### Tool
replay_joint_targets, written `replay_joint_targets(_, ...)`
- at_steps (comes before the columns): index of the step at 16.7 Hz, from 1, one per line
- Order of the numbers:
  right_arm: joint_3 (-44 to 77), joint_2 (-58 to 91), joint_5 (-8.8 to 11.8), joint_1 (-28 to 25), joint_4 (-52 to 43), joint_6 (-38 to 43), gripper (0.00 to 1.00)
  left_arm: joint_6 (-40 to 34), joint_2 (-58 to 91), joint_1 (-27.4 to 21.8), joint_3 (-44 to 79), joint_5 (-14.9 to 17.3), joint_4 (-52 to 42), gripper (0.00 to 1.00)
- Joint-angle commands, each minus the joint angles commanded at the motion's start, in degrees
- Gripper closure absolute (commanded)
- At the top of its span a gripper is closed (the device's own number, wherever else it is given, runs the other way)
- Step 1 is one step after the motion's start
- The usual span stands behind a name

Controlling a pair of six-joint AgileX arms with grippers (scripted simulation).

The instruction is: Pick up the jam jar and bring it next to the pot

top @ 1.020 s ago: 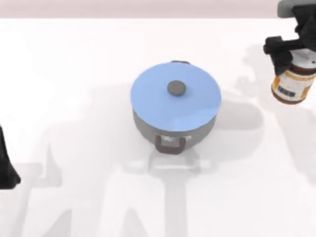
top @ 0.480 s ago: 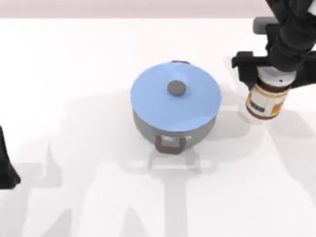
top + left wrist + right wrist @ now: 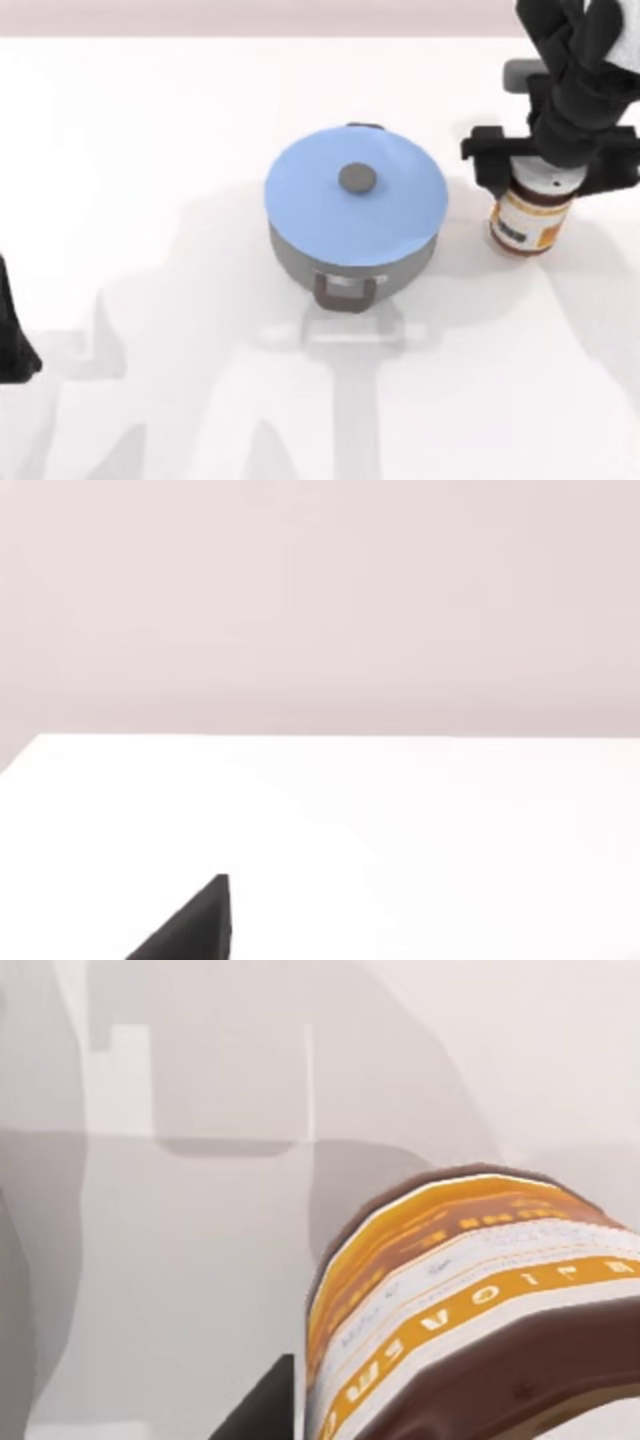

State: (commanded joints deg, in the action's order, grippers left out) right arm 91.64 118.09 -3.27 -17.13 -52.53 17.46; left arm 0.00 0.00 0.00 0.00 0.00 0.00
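The right gripper is clamped on the jam jar at its lid end, holding it upright just right of the pot, with a narrow gap between them. To finish well, I judge the jar should go straight down until its base sits flat on the table before the fingers let go (any tilt could tip it). The jar is smooth dark-brown glass with an orange-and-white label; the pot is round grey metal under a flat light-blue lid. The left arm sits parked at the left edge.
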Motion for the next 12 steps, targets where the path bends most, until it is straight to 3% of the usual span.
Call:
replay_joint_targets(6, -1.9, 0.9, 0.0, 0.0, 2.7, 0.0, 1.0, 0.0, 0.0, 0.0, 0.0, 0.0, 0.0, 0.0)
replay_joint_targets(12, -1.9, 0.9, 0.0, 0.0, 2.7, 0.0, 0.55, 0.0, 0.0, 0.0, 0.0, 0.0, 0.0, 0.0)
